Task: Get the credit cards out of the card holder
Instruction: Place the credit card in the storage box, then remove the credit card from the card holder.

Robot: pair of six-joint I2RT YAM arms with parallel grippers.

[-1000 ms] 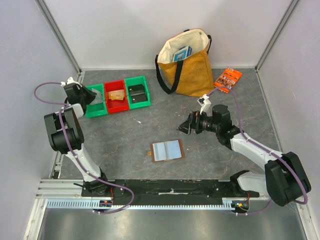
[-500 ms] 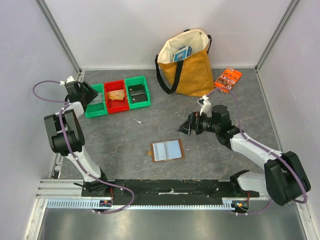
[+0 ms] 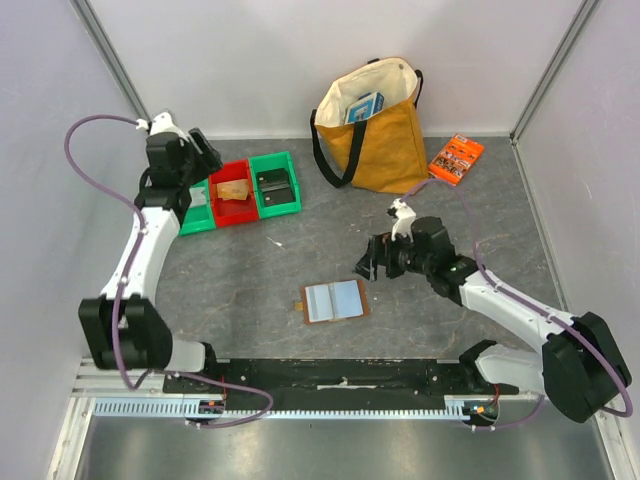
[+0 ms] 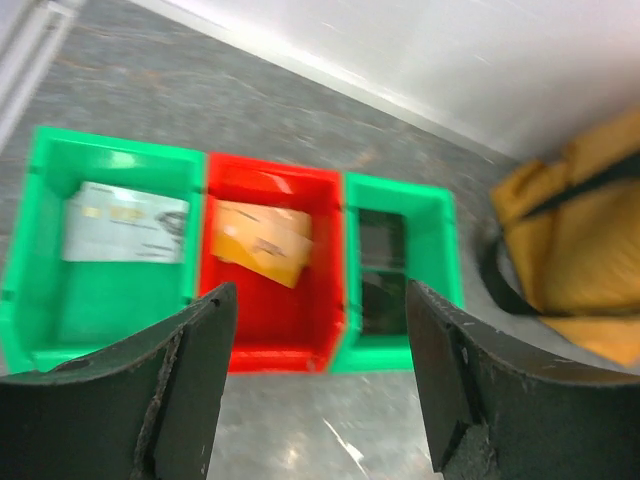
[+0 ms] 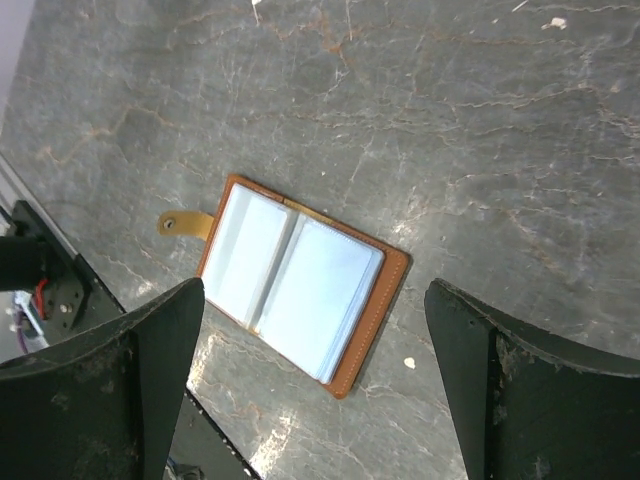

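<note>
The grey stone-patterned table (image 3: 250, 270) carries everything. A mustard tote bag (image 3: 385, 140) stands at the far edge, right of the middle, clear of where the arms work. Toward the far left corner three bins sit touching in a row, seemingly as sorting places: the left green bin (image 4: 100, 305), the red bin (image 4: 285, 320) and the right green bin (image 4: 447, 260), which holds something dark that I cannot make out. The left gripper (image 4: 318, 300) hangs above this row with its jaws well apart and nothing between them, a stance suited to letting a card fall, not to gripping one. The right gripper (image 5: 312, 290) hovers over the middle of the table, spread wide and bare, and slants toward the card holder (image 5: 300, 285) off to its side, probably to line up a pick. The card holder lies open and flat toward the near edge, about midway along it, pale blue pockets upward so they can be reached from above. I cannot tell whether any cards remain inside. An orange packet (image 3: 456, 155) lies near the far right corner, well apart from the work. A pale grey card (image 4: 125, 222) lies flat in the left green bin, and a tan card (image 4: 262, 242) rests askew in the red bin, so they look sorted by colour
</note>
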